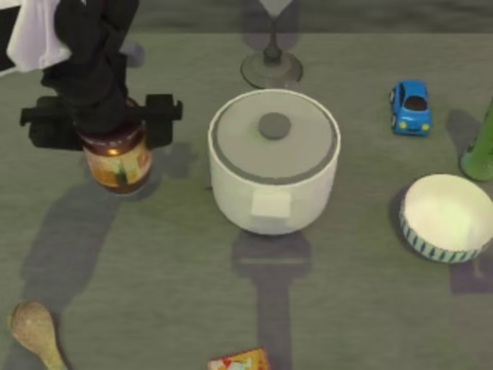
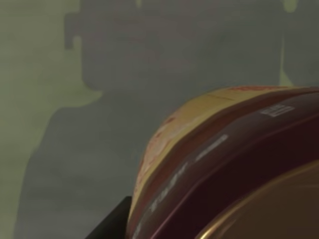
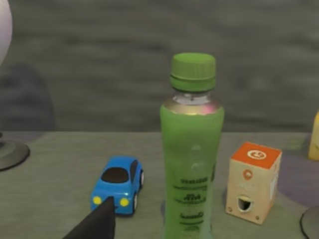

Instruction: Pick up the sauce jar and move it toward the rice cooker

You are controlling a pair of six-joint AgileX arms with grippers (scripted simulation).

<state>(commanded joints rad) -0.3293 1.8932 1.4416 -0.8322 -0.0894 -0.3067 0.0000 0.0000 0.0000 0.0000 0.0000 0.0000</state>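
Observation:
My left gripper [image 1: 104, 123] is shut on the sauce jar [image 1: 117, 160], a small glass jar of dark red-brown sauce with an orange-yellow label. It holds the jar from above at the table's left, and the jar's shadow falls on the cloth below it. In the left wrist view the jar [image 2: 224, 164] fills the near corner against a dark finger [image 2: 112, 225]. The rice cooker [image 1: 273, 162], white with a grey lid and a dark knob, stands at the middle of the table, to the right of the jar with a gap between them. My right arm is out of the top view.
A blue toy car [image 1: 410, 106], a green bottle [image 1: 481, 150] and a striped white bowl [image 1: 447, 217] stand at the right. A lamp base [image 1: 271, 68] is behind the cooker. A wooden spoon [image 1: 35, 330] and a red packet [image 1: 240, 360] lie near the front edge. An orange-topped box [image 3: 252, 181] stands beside the bottle.

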